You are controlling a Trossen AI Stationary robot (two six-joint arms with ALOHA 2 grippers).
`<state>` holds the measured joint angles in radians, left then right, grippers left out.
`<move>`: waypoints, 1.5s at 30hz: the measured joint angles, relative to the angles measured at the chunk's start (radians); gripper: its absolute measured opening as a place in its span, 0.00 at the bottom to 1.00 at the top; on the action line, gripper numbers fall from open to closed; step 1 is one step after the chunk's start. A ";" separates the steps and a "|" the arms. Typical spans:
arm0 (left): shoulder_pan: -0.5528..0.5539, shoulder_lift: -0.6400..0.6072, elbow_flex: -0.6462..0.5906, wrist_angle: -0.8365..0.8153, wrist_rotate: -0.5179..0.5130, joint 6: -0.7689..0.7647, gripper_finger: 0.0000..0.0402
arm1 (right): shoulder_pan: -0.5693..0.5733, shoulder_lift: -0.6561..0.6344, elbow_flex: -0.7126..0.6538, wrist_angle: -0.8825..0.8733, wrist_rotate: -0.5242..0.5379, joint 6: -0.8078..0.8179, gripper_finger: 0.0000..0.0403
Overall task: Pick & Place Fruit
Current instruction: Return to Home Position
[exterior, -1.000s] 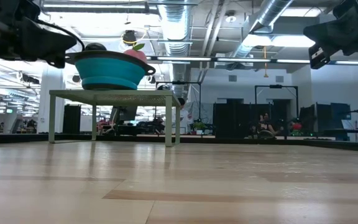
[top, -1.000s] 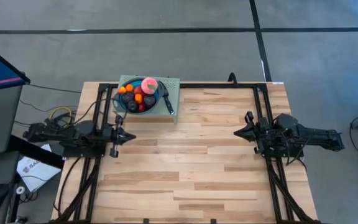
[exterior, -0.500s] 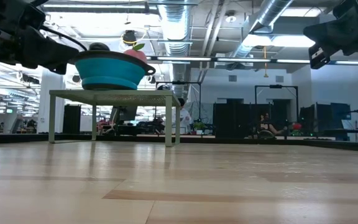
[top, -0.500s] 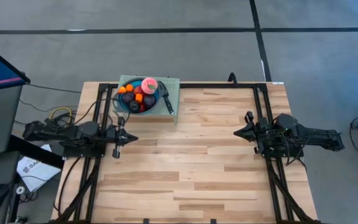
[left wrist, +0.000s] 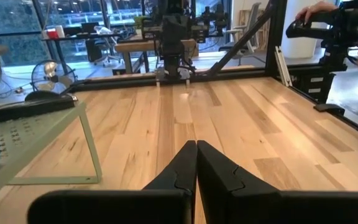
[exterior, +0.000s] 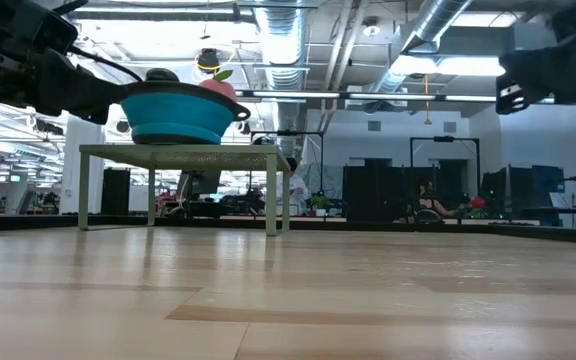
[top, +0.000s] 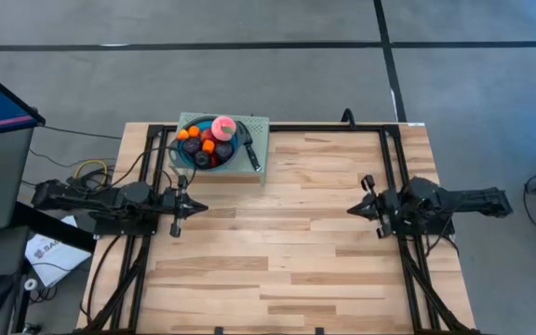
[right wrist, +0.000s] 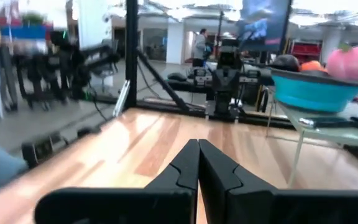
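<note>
Now the small round fruit pieces (top: 208,141), red, dark purple, pink and orange, are sitting piled in the round blue plastic bowl (exterior: 178,112) on the pale green perforated shelf (top: 261,124) at the light wooden table's (top: 287,251) far left corner. The long black knife (top: 251,154) is lying on the shelf just beside the bowl. The left gripper (top: 196,207) is hovering over the table's left side, fingers pressed together on nothing. The right gripper (top: 350,210) is hovering over the right side, fingers likewise clenched.

Bright, even overhead light; white ceiling lamps (exterior: 438,65) glare in the low view; the pale wooden surface (top: 287,233) shows faint shadows.
</note>
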<state>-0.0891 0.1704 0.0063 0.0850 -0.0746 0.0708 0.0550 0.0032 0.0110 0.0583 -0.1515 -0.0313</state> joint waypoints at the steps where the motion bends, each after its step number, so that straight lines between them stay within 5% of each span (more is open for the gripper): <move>1: 0.000 0.000 0.000 0.000 0.000 0.000 0.01 | 0.013 -0.001 -0.003 -0.012 0.013 -0.043 0.00; 8: 0.000 0.004 0.000 0.007 0.000 0.000 0.01 | 0.049 0.000 -0.003 -0.044 0.165 0.033 0.00; 39: 0.000 0.008 0.000 0.028 0.000 0.000 0.01 | 0.050 0.022 -0.005 -0.045 0.156 0.014 0.00; 45: 0.001 -0.109 0.000 0.019 0.000 -0.001 0.01 | 0.050 0.022 -0.005 -0.045 0.156 0.014 0.00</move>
<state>-0.0877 0.0612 0.0063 0.1037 -0.0741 0.0702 0.1047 0.0250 0.0063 0.0135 0.0044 -0.0177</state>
